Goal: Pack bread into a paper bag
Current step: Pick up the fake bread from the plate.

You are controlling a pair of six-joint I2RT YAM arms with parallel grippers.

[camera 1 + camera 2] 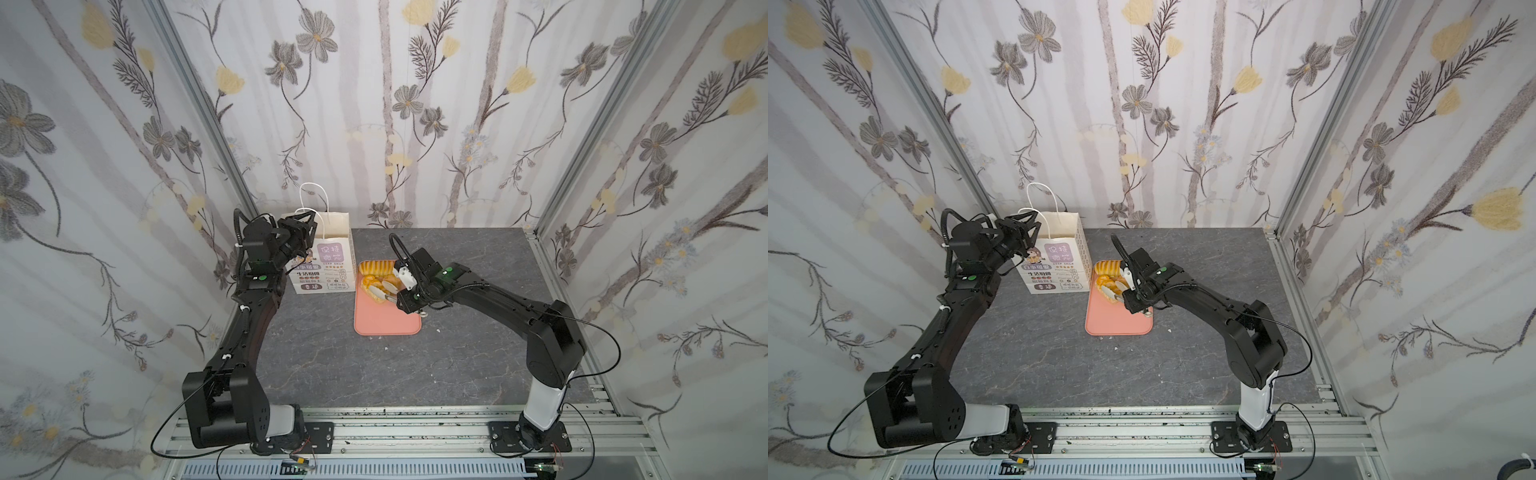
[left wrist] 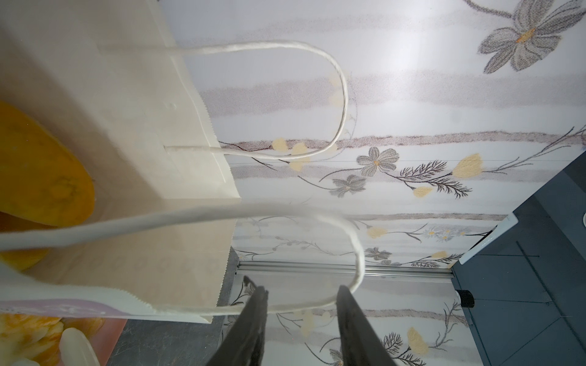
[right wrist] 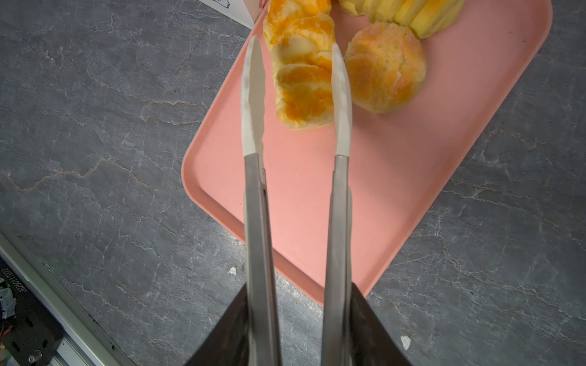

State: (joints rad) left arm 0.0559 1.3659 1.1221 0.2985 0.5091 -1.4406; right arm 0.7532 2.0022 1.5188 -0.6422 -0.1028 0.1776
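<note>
From my station I saw the paper bag (image 1: pixel 328 257) standing upright at the far left of the table (image 1: pixel 374 374), just beside the far corner of the pink tray (image 3: pixel 412 158). The left end effector (image 2: pixel 301 291) hung at the bag's mouth, jaws slightly apart, with a cord handle (image 2: pixel 356 253) lying across both fingers. At least two golden rolls (image 2: pixel 41 171) lay inside the bag.

The right end effector (image 3: pixel 299 285) was clamped on a pair of tongs (image 3: pixel 253 206). Their white tips straddled a braided pastry (image 3: pixel 301 92) on the tray, one tip against its edge and the other just clear. A round bun (image 3: pixel 385 69) sat just beside it, and a ridged loaf (image 3: pixel 409 12) lay beyond.
</note>
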